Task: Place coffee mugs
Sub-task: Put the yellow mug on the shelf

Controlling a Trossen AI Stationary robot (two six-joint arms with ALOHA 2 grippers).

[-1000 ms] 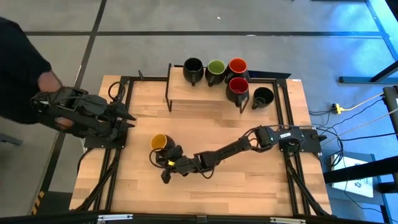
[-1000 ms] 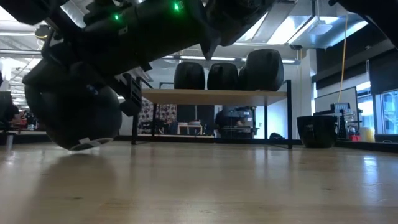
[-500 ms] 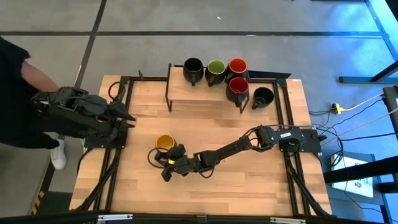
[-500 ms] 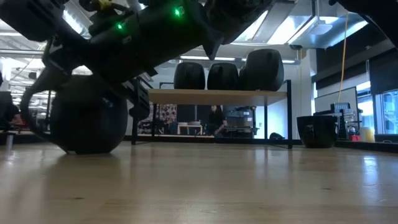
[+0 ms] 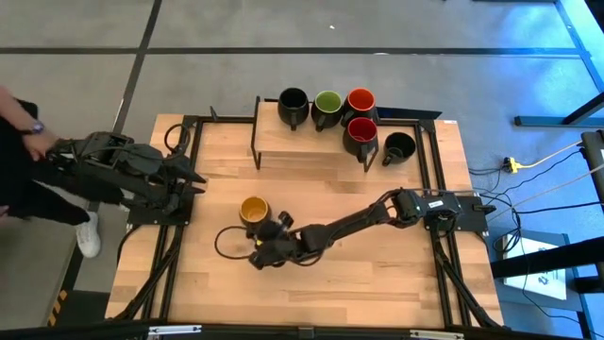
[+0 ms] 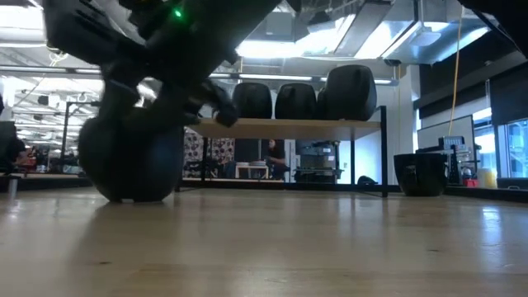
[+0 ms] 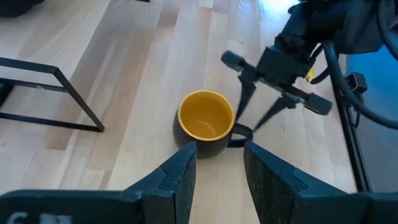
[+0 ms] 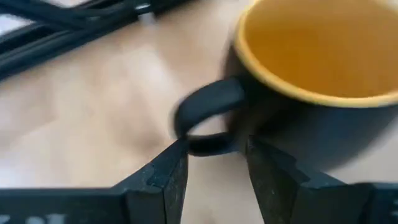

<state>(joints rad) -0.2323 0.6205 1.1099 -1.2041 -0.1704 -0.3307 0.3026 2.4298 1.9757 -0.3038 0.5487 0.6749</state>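
A black coffee mug with a yellow inside (image 5: 253,210) stands upright on its base on the wooden table, left of the middle. Its handle (image 8: 205,121) points at my right gripper (image 5: 261,232). That gripper is open and slants down from the table's right. Its fingers (image 8: 166,177) stand on either side of the handle, with a little room showing. My left gripper (image 7: 217,168) waits open over the table's left edge with nothing between its fingers. Several more mugs stand at the back: black (image 5: 293,102), green (image 5: 327,104) and two red (image 5: 360,102) on a raised shelf.
The wooden shelf (image 5: 283,137) on dark legs stands at the table's far middle. A black mug (image 5: 400,146) stands on the table right of it. A person (image 5: 19,161) is beside the left arm, off the table's left edge. Bare wood lies along the near side.
My right gripper held the yellow mug tilted, with its base off the table. It has set the mug upright on the wood a little farther toward the far edge. The gripper has then opened and let go, with its wrist tipping back.
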